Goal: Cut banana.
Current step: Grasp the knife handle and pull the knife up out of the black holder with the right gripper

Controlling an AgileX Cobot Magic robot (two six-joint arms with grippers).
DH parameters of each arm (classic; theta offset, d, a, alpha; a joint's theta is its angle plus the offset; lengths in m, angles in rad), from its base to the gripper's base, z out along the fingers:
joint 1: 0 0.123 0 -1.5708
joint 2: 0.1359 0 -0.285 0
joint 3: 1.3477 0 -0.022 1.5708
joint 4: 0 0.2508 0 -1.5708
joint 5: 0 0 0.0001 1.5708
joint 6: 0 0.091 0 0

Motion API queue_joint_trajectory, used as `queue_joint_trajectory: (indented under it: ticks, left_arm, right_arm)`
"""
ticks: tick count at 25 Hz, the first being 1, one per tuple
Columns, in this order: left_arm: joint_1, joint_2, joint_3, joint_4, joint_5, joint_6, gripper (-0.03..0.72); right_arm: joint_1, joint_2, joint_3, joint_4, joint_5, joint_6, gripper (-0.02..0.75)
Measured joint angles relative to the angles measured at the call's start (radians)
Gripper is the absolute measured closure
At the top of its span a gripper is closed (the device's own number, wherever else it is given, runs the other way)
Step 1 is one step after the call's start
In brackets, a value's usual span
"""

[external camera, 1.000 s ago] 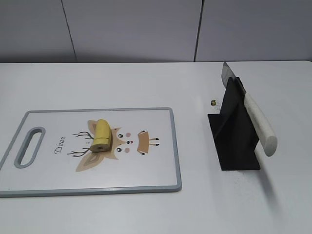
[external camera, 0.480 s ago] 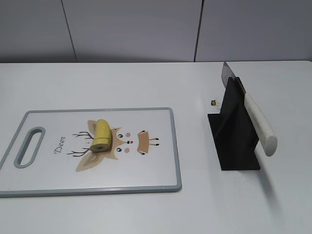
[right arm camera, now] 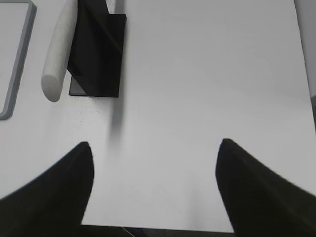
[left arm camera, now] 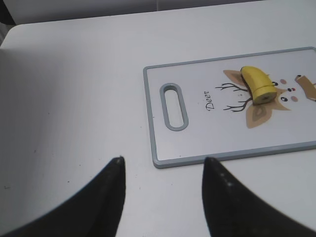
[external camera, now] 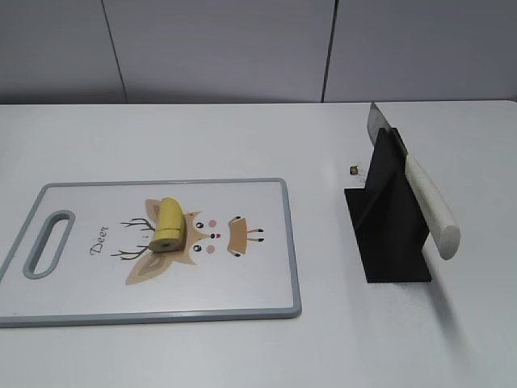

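A short yellow banana piece lies on the white cutting board with a deer print; both also show in the left wrist view, the banana on the board. A knife with a white handle rests slanted in a black stand; the right wrist view shows the knife handle and the stand. My left gripper is open and empty, above bare table near the board's corner. My right gripper is open and empty, over bare table right of the stand. Neither arm shows in the exterior view.
A tiny dark-and-yellow object lies on the white table behind the stand. A grey wall runs behind the table. The table's near edge shows in the right wrist view.
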Motion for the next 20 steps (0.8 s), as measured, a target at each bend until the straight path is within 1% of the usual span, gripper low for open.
queue_joint_trajectory:
  ticks: [3,6,9,12,15,17,20]
  left_arm:
    - [0.0,0.0,0.0,0.0,0.0,0.0,0.198]
    - [0.0,0.0,0.0,0.0,0.0,0.0,0.198]
    - [0.0,0.0,0.0,0.0,0.0,0.0,0.198]
    - [0.0,0.0,0.0,0.0,0.0,0.0,0.198]
    - [0.0,0.0,0.0,0.0,0.0,0.0,0.198]
    - [0.0,0.0,0.0,0.0,0.0,0.0,0.198]
    - [0.0,0.0,0.0,0.0,0.0,0.0,0.198]
  right_arm:
    - [0.001,0.09,-0.042,0.0,-0.001,0.0,0.155]
    - [0.029,0.16,-0.073,0.0,-0.005,0.0,0.153]
    - [0.115,0.224,-0.103,0.0,-0.016,0.0,0.153]
    - [0.253,0.295,-0.146,-0.013,-0.017,0.02,0.153]
    - [0.357,0.377,-0.204,-0.024,-0.017,0.067,0.153]
    - [0.379,0.441,-0.241,-0.014,-0.016,0.094,0.153]
    - [0.384,0.528,-0.285,-0.012,-0.012,0.135,0.154]
